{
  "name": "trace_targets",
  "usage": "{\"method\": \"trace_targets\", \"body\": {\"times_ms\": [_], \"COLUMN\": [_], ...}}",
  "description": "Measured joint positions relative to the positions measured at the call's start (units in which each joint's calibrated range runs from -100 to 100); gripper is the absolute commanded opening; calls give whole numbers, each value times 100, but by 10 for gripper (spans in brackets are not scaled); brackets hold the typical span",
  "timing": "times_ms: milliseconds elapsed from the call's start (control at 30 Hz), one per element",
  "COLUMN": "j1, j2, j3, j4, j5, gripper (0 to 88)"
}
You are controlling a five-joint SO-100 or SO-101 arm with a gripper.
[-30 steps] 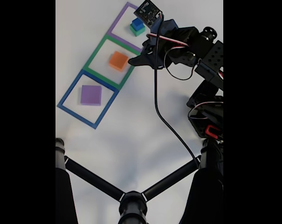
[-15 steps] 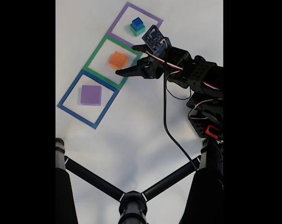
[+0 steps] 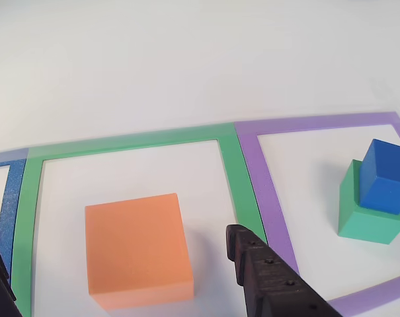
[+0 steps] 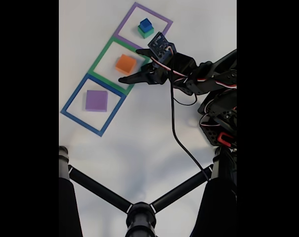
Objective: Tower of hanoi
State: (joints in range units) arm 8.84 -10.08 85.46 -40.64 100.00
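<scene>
Flanking orange block (image 3: 137, 247) — fingers (image 3: 262, 267) apart

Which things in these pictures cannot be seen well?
- Gripper: in the other view the lower edge cuts its fingers.
- Green block: the blue cube covers its top.
- Purple block: fixed view, too small for its thickness.
- Blue frame: other view, cut by the left edge.

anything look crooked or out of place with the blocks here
Only one small thing: the blue cube sits twisted and off-centre on the green block in the purple frame, overhanging toward one corner. The orange block and purple block lie flat inside their frames. No damage shows.
</scene>
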Motion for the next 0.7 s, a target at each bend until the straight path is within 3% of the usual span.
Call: {"method": "trace_targets", "body": {"times_ms": [700], "j1": [-136], "j2": [2284], "j3": [-551], "j4": [-1820], "j5": [0], "gripper": [324]}}
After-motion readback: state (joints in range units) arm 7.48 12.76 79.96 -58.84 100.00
